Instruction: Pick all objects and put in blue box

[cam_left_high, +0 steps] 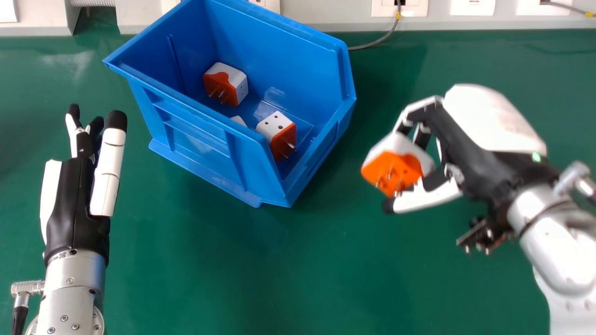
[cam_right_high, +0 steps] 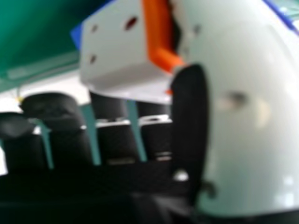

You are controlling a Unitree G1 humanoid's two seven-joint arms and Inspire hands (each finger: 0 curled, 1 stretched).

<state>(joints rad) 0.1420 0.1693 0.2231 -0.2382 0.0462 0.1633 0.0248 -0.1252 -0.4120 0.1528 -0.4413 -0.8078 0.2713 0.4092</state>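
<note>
My right hand is right of the blue box in the head view, its fingers and thumb pinching an orange and white plug adapter above the table, prongs facing the view's lower left. In the right hand view the adapter sits against the thumb of my right hand. The blue box holds an adapter near its back left and another near its front; part of a white thing shows behind the front wall. My left hand is held open left of the box.
The green table extends in front of the box. Behind it runs a pale panel with sockets, and a grey cable comes down beside the box's back right corner. Something small with metal parts shows by my right wrist.
</note>
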